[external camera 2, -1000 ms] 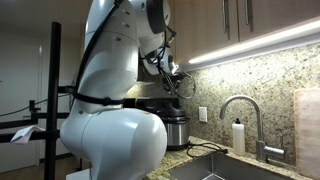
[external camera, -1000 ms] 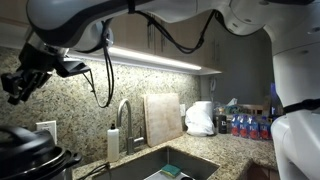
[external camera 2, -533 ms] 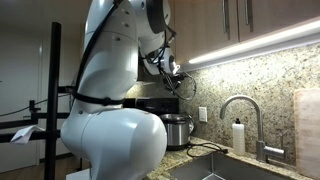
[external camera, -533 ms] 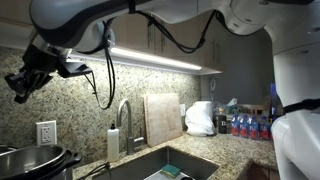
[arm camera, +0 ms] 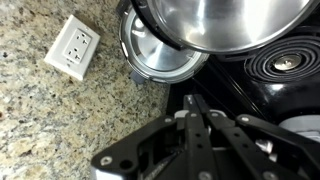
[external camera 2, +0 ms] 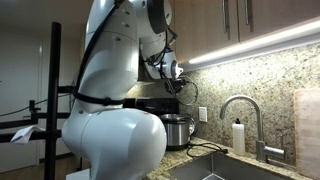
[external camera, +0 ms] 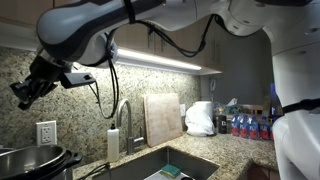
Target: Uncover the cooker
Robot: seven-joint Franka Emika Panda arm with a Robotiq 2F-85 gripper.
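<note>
Kitchen corner, granite backsplash [external camera: 85, 105] under strip light. We see cooker [external camera: 30, 158] low at frame edge on counter, below wall outlet [external camera: 45, 131]. Steel rim faces up, mouth open, axis upright. Faucet [external camera: 125, 112], soap bottle [external camera: 113, 143], cutting board [external camera: 162, 118] and sink [external camera: 175, 163] sit off to one side, none touching it. Gripper [external camera: 23, 90] hangs high above cooker, apart. In an exterior view robot body [external camera 2: 110, 120] covers part of cooker [external camera 2: 176, 130]. Only wrist view gives us stove burner [arm camera: 285, 65] beside cooker [arm camera: 160, 55], and gripper [arm camera: 197, 105] fingers pressed together, gripping nothing.
</note>
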